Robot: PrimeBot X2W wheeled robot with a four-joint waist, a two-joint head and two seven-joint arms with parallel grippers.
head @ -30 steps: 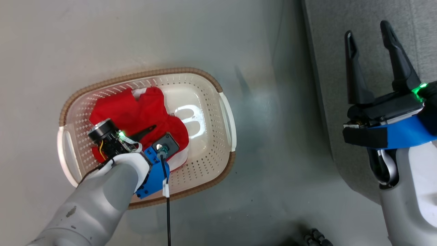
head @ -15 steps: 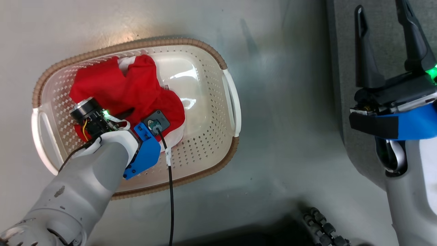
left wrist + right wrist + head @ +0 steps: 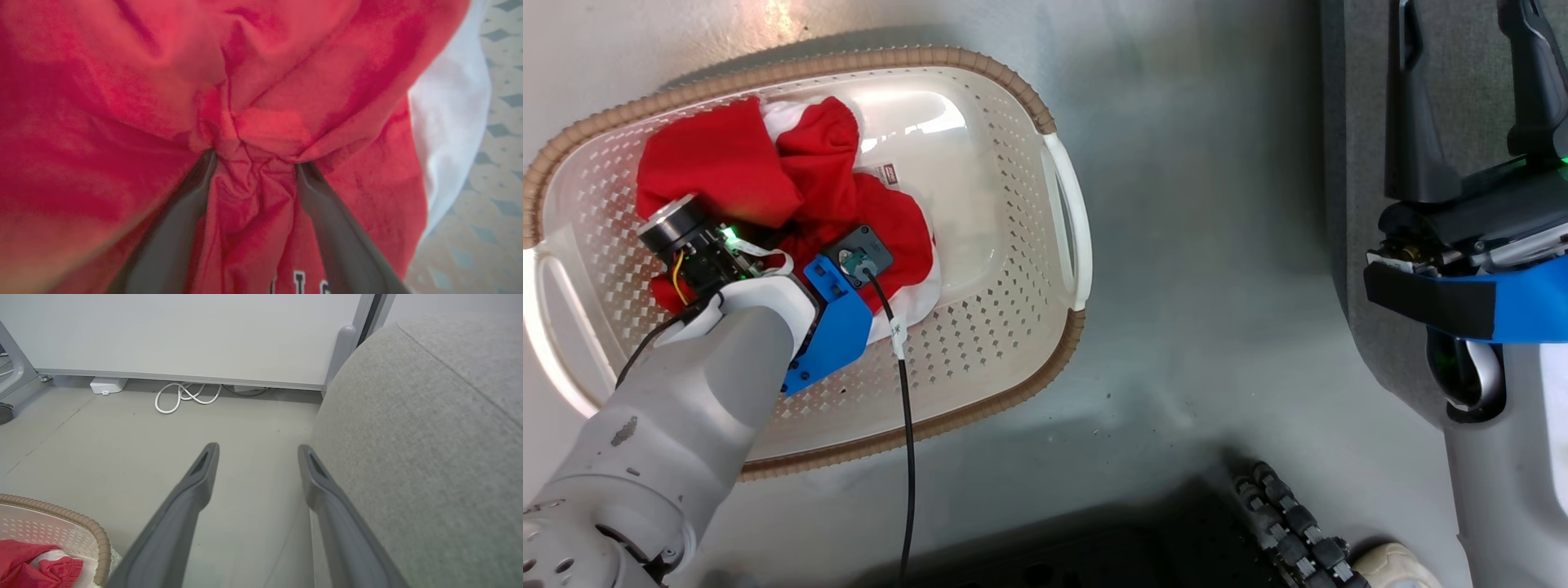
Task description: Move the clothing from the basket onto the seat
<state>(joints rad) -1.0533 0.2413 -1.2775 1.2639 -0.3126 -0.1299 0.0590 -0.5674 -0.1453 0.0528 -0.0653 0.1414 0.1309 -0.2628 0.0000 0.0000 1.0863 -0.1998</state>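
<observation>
Clothing fold sits between spread left fingers, not yet pinched, ready for lift from basket; right fingers also apart, idle beside seat.

We make out the tops of dark-and-white letters on the red clothing, cut off and unreadable. A small label on the basket floor is too tiny to read.

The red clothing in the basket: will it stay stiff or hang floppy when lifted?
Probably floppy: the red clothing bunches into wrinkles between the fingers of the open left gripper. Likely light, being thin cloth. It may drag on the basket wall when raised.
</observation>
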